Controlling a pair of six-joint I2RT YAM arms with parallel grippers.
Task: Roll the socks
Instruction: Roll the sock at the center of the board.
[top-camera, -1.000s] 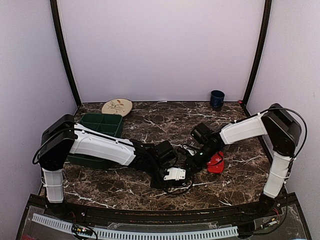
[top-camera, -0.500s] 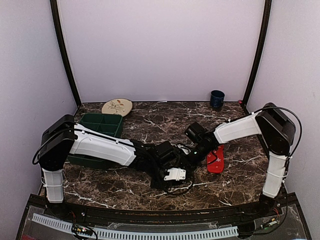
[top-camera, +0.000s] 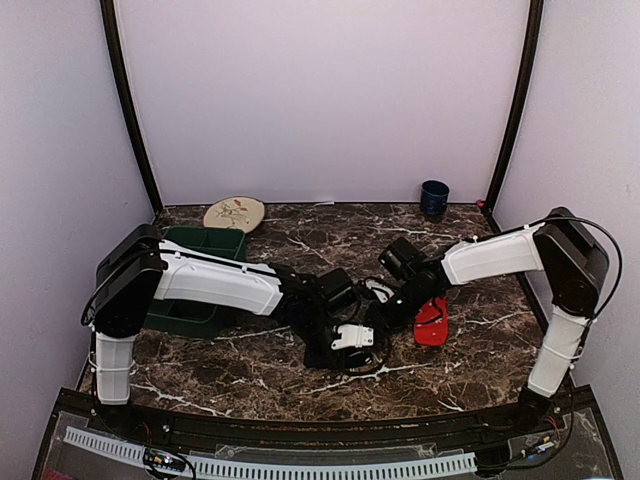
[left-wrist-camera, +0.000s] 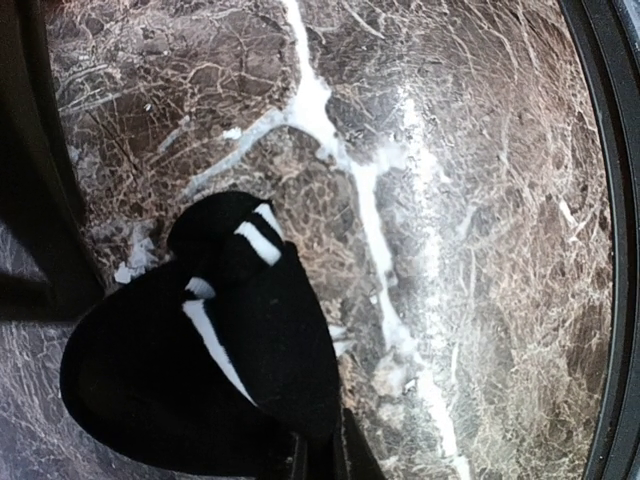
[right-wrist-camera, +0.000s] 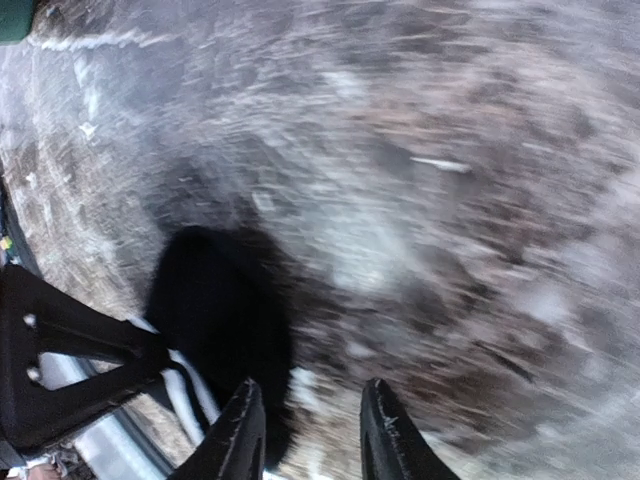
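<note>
The black sock (left-wrist-camera: 200, 370), with white stripes on its cuff, lies bunched on the marble. My left gripper (left-wrist-camera: 322, 452) is shut on its fabric at the bottom edge of the left wrist view; from above that gripper (top-camera: 352, 340) sits mid-table. In the blurred right wrist view, my right gripper (right-wrist-camera: 310, 392) stands open over bare marble, and the black sock (right-wrist-camera: 220, 315) lies just left of its left finger (right-wrist-camera: 243, 430). From above, the right gripper (top-camera: 385, 315) is close beside the left one. The red sock (top-camera: 432, 322) lies flat on the table right of both grippers, untouched.
A green compartment tray (top-camera: 205, 245) stands at the left behind my left arm. A round patterned plate (top-camera: 234, 213) lies at the back left and a dark blue cup (top-camera: 434, 198) at the back right. Part of the left arm (right-wrist-camera: 60, 345) shows in the right wrist view.
My right gripper has gone from shut to open and moved slightly back. The left gripper stayed in place with the black sock.
</note>
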